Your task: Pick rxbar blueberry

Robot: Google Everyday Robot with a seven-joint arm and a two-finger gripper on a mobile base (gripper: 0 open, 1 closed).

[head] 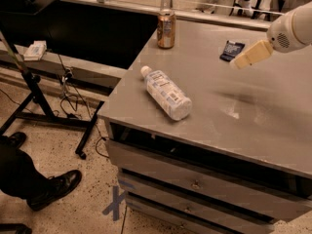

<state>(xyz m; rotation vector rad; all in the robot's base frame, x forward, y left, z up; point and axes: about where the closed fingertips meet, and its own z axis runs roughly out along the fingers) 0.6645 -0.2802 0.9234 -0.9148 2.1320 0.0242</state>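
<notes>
The rxbar blueberry (231, 50) is a small flat dark navy wrapper lying on the grey table top (253, 101) toward the far right. My gripper (240, 62) comes in from the upper right on a white arm; its pale fingertip end hovers just right of and slightly nearer than the bar, above the table. It holds nothing that I can see. A clear plastic bottle (165, 92) lies on its side near the table's front left. A bronze drink can (166, 29) stands upright at the far left edge.
The table has drawers (195, 184) below its front edge. A black stand (29, 82) with cables is at left. A person's black shoes (48, 189) are on the speckled floor at lower left. A ledge runs behind the table.
</notes>
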